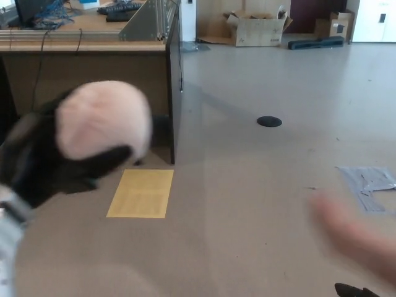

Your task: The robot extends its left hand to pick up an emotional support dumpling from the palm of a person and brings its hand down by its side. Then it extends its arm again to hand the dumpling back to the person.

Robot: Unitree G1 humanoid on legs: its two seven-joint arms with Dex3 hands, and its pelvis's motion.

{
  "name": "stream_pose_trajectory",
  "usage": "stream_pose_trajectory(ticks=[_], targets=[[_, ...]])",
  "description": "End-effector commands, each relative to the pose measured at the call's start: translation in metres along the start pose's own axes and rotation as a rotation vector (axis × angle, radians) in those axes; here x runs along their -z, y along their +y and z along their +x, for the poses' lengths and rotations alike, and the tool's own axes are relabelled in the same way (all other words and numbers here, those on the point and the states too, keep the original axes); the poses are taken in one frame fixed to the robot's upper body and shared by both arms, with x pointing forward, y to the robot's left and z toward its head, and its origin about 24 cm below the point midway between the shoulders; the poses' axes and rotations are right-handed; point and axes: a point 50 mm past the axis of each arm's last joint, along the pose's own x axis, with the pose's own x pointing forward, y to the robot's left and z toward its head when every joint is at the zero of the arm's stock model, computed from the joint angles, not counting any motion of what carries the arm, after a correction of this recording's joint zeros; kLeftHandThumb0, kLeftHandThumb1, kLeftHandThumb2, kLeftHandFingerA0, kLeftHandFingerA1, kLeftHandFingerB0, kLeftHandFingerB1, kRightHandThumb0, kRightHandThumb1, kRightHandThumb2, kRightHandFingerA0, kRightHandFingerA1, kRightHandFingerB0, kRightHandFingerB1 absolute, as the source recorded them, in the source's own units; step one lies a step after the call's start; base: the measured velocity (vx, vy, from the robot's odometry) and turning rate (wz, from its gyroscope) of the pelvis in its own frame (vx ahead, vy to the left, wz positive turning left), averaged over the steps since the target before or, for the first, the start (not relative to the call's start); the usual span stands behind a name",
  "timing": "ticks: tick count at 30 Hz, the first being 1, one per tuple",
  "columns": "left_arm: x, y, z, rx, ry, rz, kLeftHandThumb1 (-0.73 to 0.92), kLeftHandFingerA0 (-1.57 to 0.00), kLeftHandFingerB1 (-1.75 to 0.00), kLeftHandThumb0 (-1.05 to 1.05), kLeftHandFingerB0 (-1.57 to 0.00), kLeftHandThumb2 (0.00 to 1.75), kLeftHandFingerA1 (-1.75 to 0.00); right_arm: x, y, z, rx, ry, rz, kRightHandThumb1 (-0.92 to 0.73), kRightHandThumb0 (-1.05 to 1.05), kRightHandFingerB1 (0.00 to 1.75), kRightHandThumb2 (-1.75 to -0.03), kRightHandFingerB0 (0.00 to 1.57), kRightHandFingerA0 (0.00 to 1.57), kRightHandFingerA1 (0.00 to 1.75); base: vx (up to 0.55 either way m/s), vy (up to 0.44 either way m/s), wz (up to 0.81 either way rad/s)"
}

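A pale pink plush dumpling [102, 120] fills the left of the head view, blurred by motion and close to the camera. My black left hand [59, 164] is shut on it, with fingers wrapped under and behind it. A person's hand [352, 232] shows as a blur at the lower right, well apart from the dumpling. A small black part at the bottom right edge [359, 289] may be my right hand; its state is not visible.
A wooden desk [86, 68] stands at the back left, with cables and a keyboard on top. A yellow mat [141, 193] lies on the floor before it. A black floor disc [269, 122], cardboard boxes [257, 30] and a grey taped patch [368, 182] lie further off.
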Motion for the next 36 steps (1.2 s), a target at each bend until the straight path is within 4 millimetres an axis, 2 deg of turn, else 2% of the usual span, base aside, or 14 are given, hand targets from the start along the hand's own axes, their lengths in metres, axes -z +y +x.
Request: stream_pose_trajectory(ticks=[1, 5, 8, 12, 16, 17, 19, 21, 22, 25, 28, 31, 33, 36], targets=[[0.036, 0.083, -0.101, -0.355, 0.111, -0.687, 0.77, -0.77, -0.78, -0.19, -0.64, 0.63, -1.19, 0.015, -0.015, -0.014, 0.064, 0.055, 0.066, -0.59, -0.55, 0.30, -0.59, 0.26, 0.65, 0.45, 0.00, 0.000, 0.00], [0.055, 0.103, -0.141, -0.511, 0.149, -0.742, 0.76, -0.76, -0.74, -0.19, -0.65, 0.63, -1.24, 0.015, -0.014, -0.013, 0.072, 0.052, 0.078, -0.60, -0.55, 0.29, -0.59, 0.25, 0.64, 0.44, 0.00, 0.000, 0.00], [0.055, 0.104, -0.142, -0.515, 0.153, -0.752, 0.76, -0.76, -0.74, -0.19, -0.65, 0.63, -1.24, 0.015, -0.013, -0.014, 0.072, 0.052, 0.079, -0.60, -0.55, 0.29, -0.59, 0.25, 0.64, 0.44, 0.00, 0.000, 0.00], [0.087, 0.118, -0.192, -0.627, 0.245, -0.689, 0.76, -0.74, -0.75, -0.17, -0.63, 0.63, -1.19, 0.024, -0.009, -0.022, 0.066, 0.069, 0.107, -0.59, -0.53, 0.28, -0.58, 0.24, 0.62, 0.44, 0.00, 0.000, 0.00], [0.097, 0.122, -0.207, -0.688, 0.301, -0.684, 0.80, -0.70, -0.73, -0.19, -0.56, 0.64, -1.28, 0.025, -0.006, -0.022, 0.056, 0.072, 0.105, -0.59, -0.57, 0.29, -0.58, 0.24, 0.50, 0.42, 0.00, 0.000, 0.00], [0.099, 0.123, -0.209, -0.706, 0.311, -0.686, 0.80, -0.70, -0.73, -0.19, -0.56, 0.64, -1.28, 0.026, -0.006, -0.022, 0.057, 0.077, 0.106, -0.59, -0.57, 0.29, -0.58, 0.24, 0.50, 0.42, 0.00, 0.000, 0.00], [0.106, 0.124, -0.212, -0.744, 0.332, -0.683, 0.82, -0.60, -0.34, -0.20, -0.19, 0.69, -1.37, 0.025, -0.006, -0.022, 0.065, 0.075, 0.106, -0.59, -0.56, 0.29, -0.58, 0.23, 0.48, 0.42, 0.00, 0.000, 0.00], [0.108, 0.124, -0.212, -0.743, 0.347, -0.677, 0.84, -0.59, -0.38, -0.13, -0.29, 0.65, -1.37, 0.026, -0.007, -0.023, 0.068, 0.078, 0.106, -0.59, -0.57, 0.29, -0.58, 0.24, 0.48, 0.42, 0.00, 0.000, 0.00], [0.109, 0.124, -0.213, -0.731, 0.354, -0.665, 0.81, -0.64, -0.62, -0.13, -0.49, 0.65, -1.33, 0.026, -0.007, -0.023, 0.068, 0.079, 0.109, -0.59, -0.56, 0.29, -0.58, 0.23, 0.47, 0.41, 0.00, 0.000, 0.00], [0.112, 0.124, -0.215, -0.718, 0.379, -0.638, 0.75, -0.74, -0.63, -0.12, -0.56, 0.63, -1.21, 0.027, -0.006, -0.024, 0.060, 0.079, 0.104, -0.59, -0.59, 0.28, -0.58, 0.22, 0.47, 0.41, 0.00, 0.000, 0.00], [0.114, 0.124, -0.219, -0.731, 0.414, -0.581, 0.82, -0.72, -0.50, -0.14, -0.44, 0.64, -1.21, 0.028, -0.005, -0.024, 0.051, 0.091, 0.117, -0.59, -0.55, 0.28, -0.58, 0.23, 0.46, 0.41, 0.00, 0.000, 0.00], [0.114, 0.124, -0.219, -0.736, 0.419, -0.567, 0.84, -0.70, -0.61, -0.14, -0.50, 0.65, -1.26, 0.028, -0.004, -0.023, 0.052, 0.088, 0.118, -0.59, -0.55, 0.29, -0.58, 0.24, 0.48, 0.42, 0.00, 0.000, 0.00], [0.113, 0.125, -0.220, -0.743, 0.424, -0.570, 0.85, -0.70, -0.48, -0.14, -0.42, 0.65, -1.25, 0.027, -0.003, -0.022, 0.054, 0.087, 0.102, -0.58, -0.57, 0.29, -0.58, 0.25, 0.49, 0.42, 0.00, 0.000, 0.00], [0.113, 0.125, -0.220, -0.745, 0.426, -0.572, 0.84, -0.70, -0.52, -0.13, -0.43, 0.65, -1.26, 0.027, -0.003, -0.021, 0.056, 0.088, 0.115, -0.58, -0.56, 0.29, -0.58, 0.25, 0.48, 0.42, 0.00, 0.000, 0.00]])
